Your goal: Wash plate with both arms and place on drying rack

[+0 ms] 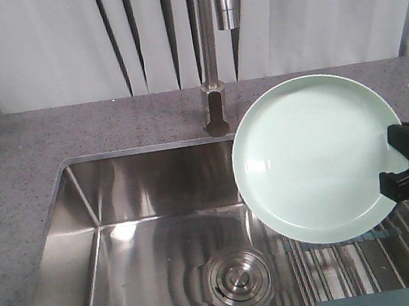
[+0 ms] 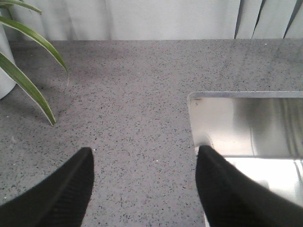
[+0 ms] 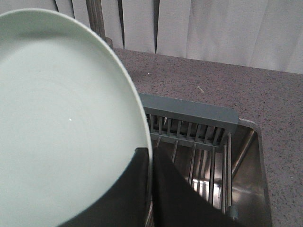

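The pale mint-green plate (image 1: 316, 159) is held up on edge above the right part of the sink, its face toward the front camera. My right gripper (image 1: 402, 163) is shut on the plate's right rim; in the right wrist view the rim (image 3: 61, 118) runs between its two black fingers (image 3: 150, 163). The drying rack (image 1: 371, 255) lies below the plate, its steel rods and grey slatted end (image 3: 189, 116) spanning the sink's right side. My left gripper (image 2: 144, 153) is open with nothing in it, over the grey counter left of the sink, outside the front view.
A tall steel faucet (image 1: 209, 53) rises behind the sink, just left of the plate. The steel sink basin (image 1: 126, 248) has a round drain (image 1: 237, 278). A potted plant's green leaves (image 2: 28, 90) reach over the counter at far left. White blinds hang behind.
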Controlling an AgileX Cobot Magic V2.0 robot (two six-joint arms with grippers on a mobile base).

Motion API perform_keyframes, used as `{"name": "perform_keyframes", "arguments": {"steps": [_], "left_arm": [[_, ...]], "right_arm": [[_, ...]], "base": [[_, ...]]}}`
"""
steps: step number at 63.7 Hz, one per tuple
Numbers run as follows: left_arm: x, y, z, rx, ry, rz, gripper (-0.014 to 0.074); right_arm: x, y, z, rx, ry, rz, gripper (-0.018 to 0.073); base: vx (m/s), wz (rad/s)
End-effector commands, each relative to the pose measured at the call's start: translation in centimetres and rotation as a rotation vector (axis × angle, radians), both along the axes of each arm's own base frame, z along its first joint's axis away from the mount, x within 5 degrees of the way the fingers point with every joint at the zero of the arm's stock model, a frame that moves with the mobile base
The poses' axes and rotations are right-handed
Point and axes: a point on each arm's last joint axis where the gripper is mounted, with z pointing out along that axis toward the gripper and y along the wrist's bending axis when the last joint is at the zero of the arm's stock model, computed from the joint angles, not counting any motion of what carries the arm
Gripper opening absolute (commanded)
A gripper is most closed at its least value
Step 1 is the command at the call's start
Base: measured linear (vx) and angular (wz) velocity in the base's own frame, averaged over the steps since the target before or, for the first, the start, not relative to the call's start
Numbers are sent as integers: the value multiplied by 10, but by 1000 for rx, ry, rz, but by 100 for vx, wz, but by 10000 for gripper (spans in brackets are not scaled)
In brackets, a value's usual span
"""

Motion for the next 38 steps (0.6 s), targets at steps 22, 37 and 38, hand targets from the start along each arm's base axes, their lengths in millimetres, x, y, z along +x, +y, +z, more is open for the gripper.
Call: {"name": "perform_keyframes", "arguments": {"steps": [22,37,38], "left_arm": [[5,-4,19,-161,-134,23,471],[40,-9,8,-275,39,26,471],[43,-9,8,-273,52,19,471]], "right_arm": [[2,-1,19,14,-119,-6,-5],[2,-1,19,14,-119,-6,-5],[2,-1,19,14,-119,-6,-5]], "base": [[0,0],[0,0],[0,0]]}}
